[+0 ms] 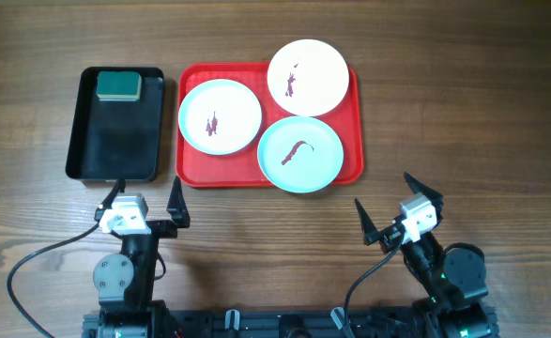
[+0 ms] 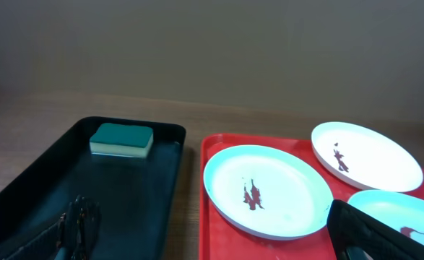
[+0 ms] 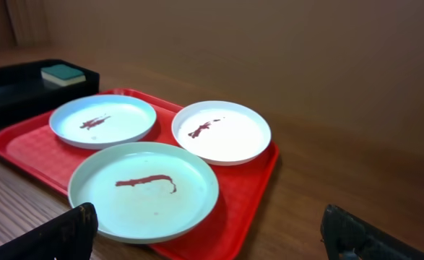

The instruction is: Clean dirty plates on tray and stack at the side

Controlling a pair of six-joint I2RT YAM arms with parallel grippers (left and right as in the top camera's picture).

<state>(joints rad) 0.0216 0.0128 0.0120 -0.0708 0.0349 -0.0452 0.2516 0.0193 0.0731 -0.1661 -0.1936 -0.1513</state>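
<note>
- All three plates sit on the big red rectangular plastic tray (image 1: 192,174), which is about mid wooden surface (image 1: 463,103). There's a white round plate on the left (image 1: 220,115), and a second white round plate at the far right corner (image 1: 308,77), poking out over the far rim. A pale blue round plate (image 1: 300,154) is at the near right, closest to the robot.
- Every one has a dark reddish-brown smear in the middle, so I'd call it zero cleaning done. Nothing is stacked beside the tray either. Basically the whole job is left: wipe three, stack three.
- The left hand (image 1: 146,199) is spread wide and holding nothing, hanging just on the near side of the black tray. The right hand (image 1: 394,205) is the same deal, wide open and empty. It's near the red tray's near right corner, not touching it.
- Just left of the red tray is a smaller black rectangular tray (image 1: 115,141) with a green-topped rectangular sponge (image 1: 118,86) at its far end. My guess is that's the wiper, and it's on the left arm's side.
- Nothing really blocks access. The plates are packed close though, so lifting one could nudge a neighbour.
</note>
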